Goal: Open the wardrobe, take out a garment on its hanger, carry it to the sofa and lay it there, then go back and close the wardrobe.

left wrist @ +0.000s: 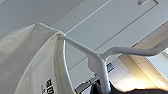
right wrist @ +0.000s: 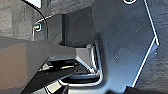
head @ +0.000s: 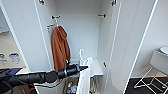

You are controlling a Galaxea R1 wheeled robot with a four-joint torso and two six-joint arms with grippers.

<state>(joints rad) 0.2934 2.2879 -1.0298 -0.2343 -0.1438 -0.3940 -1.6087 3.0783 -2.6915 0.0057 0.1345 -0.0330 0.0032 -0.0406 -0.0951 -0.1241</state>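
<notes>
Wardrobe [head: 130,37] doors open. Left claw [head: 85,67] pinching hanger [head: 81,55] just below hook, shirt [head: 83,80] hanging down under it, in front of wardrobe. Hanger bar runs sideways across claw. Orange hoodie [head: 60,47] inside.

There were almost no words to read. Inside the neck of the white T-shirt [left wrist: 27,62], seen from the left wrist, there was a small dark label [left wrist: 49,86] with pale marks on it. The marks were too blurry to read. In the head view, a little orange and white tag [head: 50,26] hung on the wardrobe [head: 75,30] beside the orange hoodie [head: 60,48]. Its writing was too small to make out. Nothing else had letters or numbers that could be read.
</notes>
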